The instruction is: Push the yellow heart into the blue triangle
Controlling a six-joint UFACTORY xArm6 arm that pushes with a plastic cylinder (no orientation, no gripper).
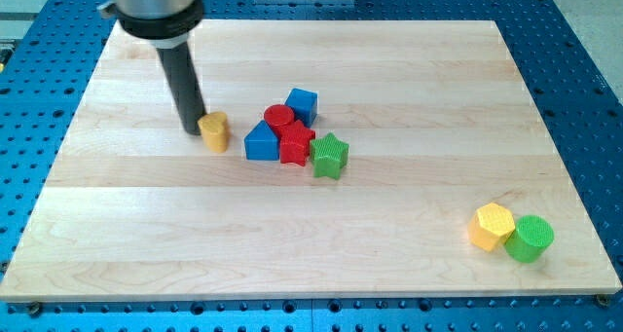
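Observation:
The yellow heart point(215, 131) lies on the wooden board left of centre. The blue triangle point(260, 142) lies just to its right, a small gap between them. My tip point(194, 130) rests on the board at the heart's left side, touching or nearly touching it. The dark rod rises from there toward the view's top left.
A red cylinder point(279, 118), a blue cube point(302, 104), a red star-like block point(295, 144) and a green star point(330, 156) cluster right of the triangle. A yellow hexagon point(492, 225) and a green cylinder point(530, 239) sit at the bottom right. The wooden board point(146, 235) lies on a blue perforated table.

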